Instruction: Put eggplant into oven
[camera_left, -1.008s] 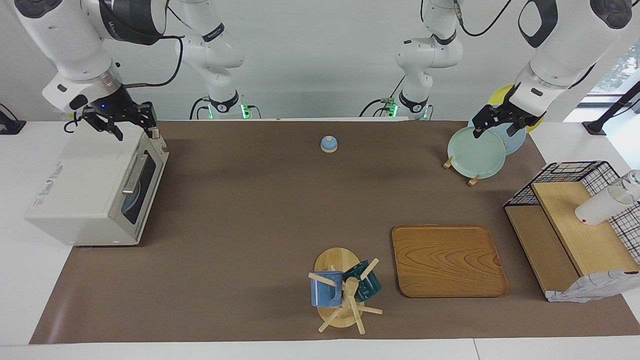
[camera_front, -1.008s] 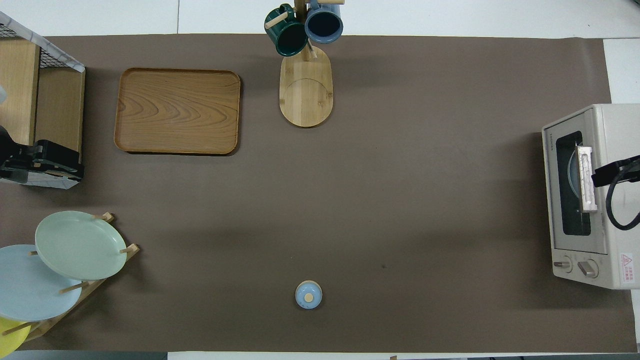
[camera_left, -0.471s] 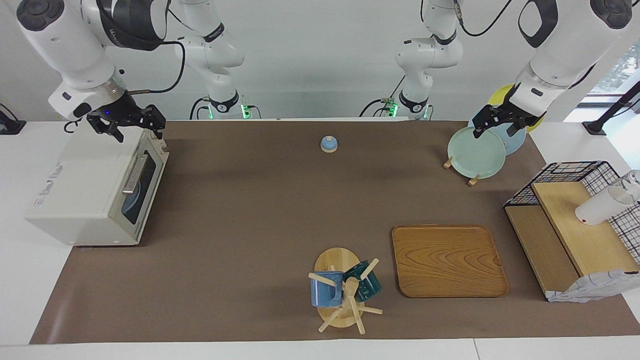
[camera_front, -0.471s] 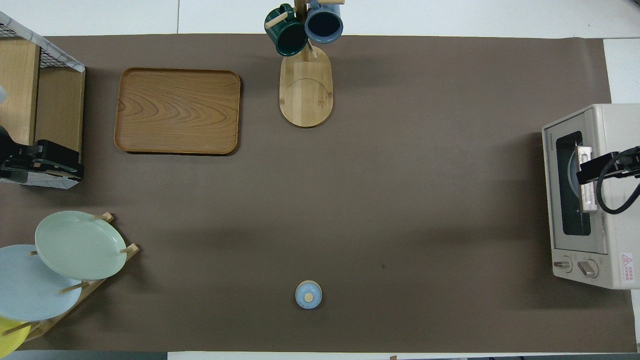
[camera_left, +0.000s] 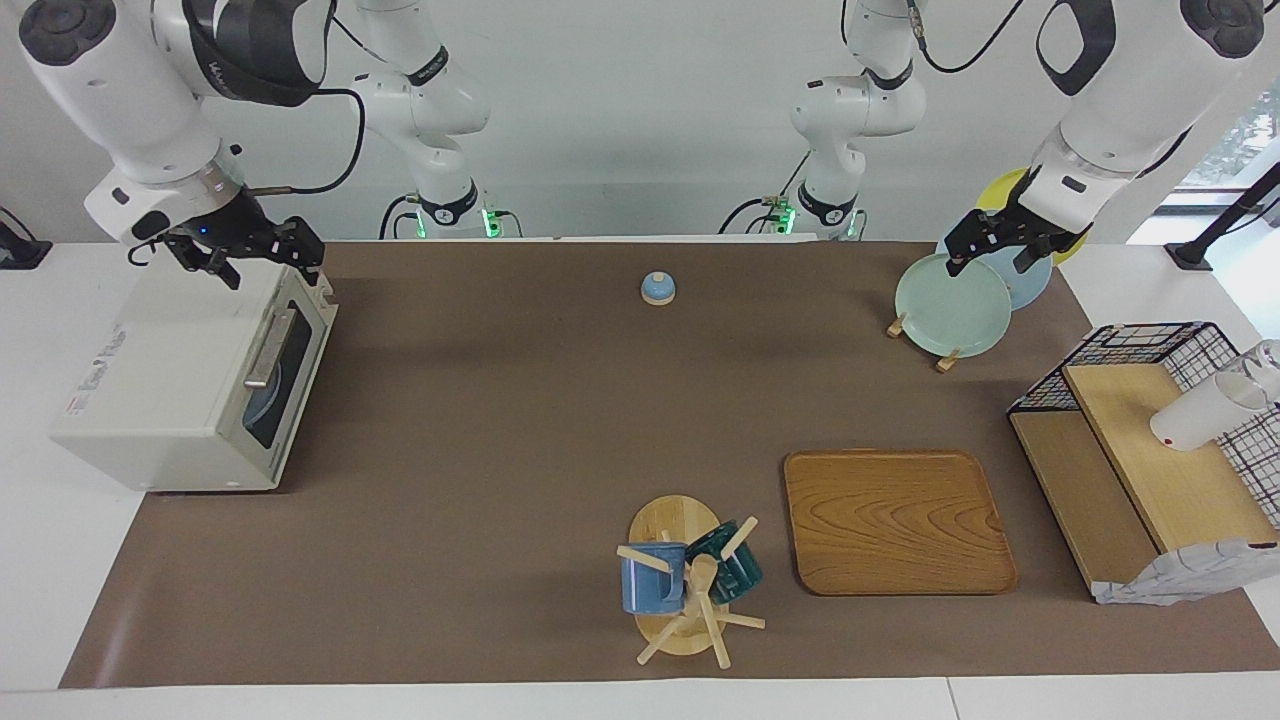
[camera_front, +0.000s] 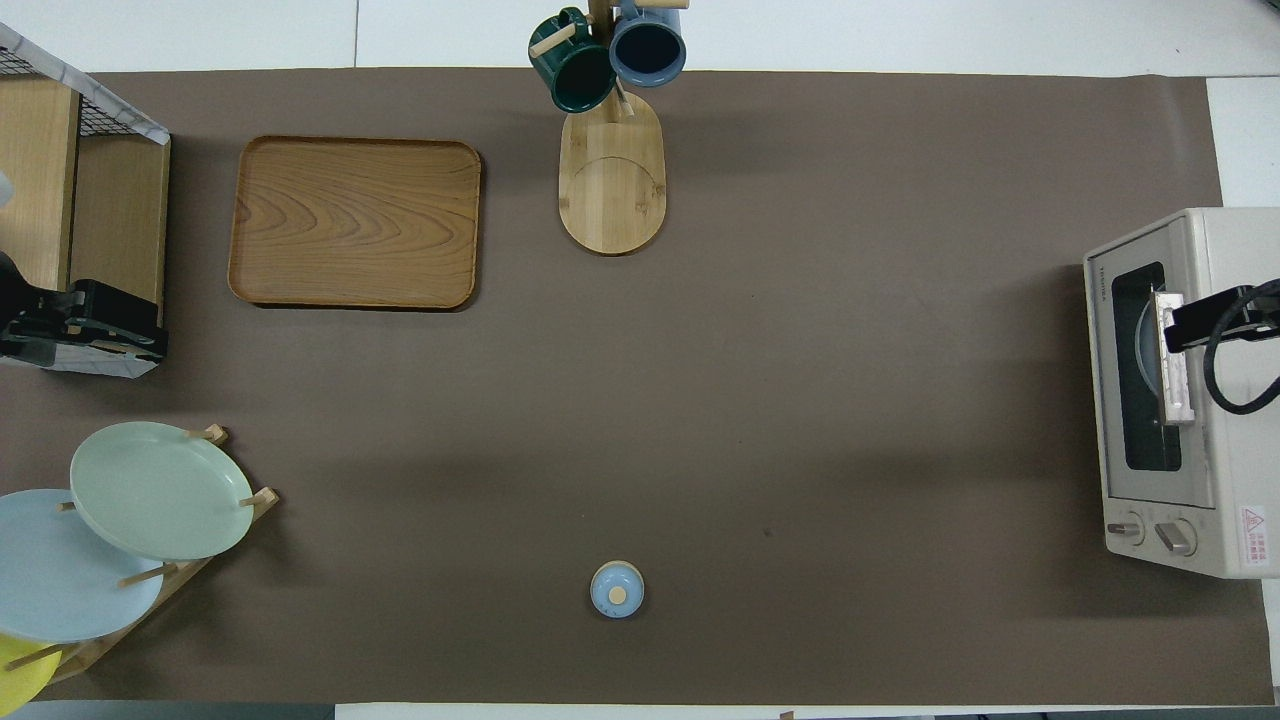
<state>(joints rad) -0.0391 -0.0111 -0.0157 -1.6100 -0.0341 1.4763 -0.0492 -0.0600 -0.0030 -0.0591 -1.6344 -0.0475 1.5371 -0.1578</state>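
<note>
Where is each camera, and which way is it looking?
Facing view: high across the table, looking at both robots; large parts of the arms show, right gripper over the oven, left gripper over the plate rack.
Overhead view: above the robots, looking steeply down; only gripper parts show.
Shared: oven, wooden tray, mug tree.

right claw (camera_left: 265, 255) raised, left claw (camera_left: 995, 248) waiting

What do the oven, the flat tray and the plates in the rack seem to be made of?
The oven looks like off-white painted metal with a dark glass door and a shiny metal bar handle. The tray looks like wood: brown, with clear grain lines and a low sheen. The plates look like glazed ceramic, though smooth, plain-coloured plastic is also possible.
</note>
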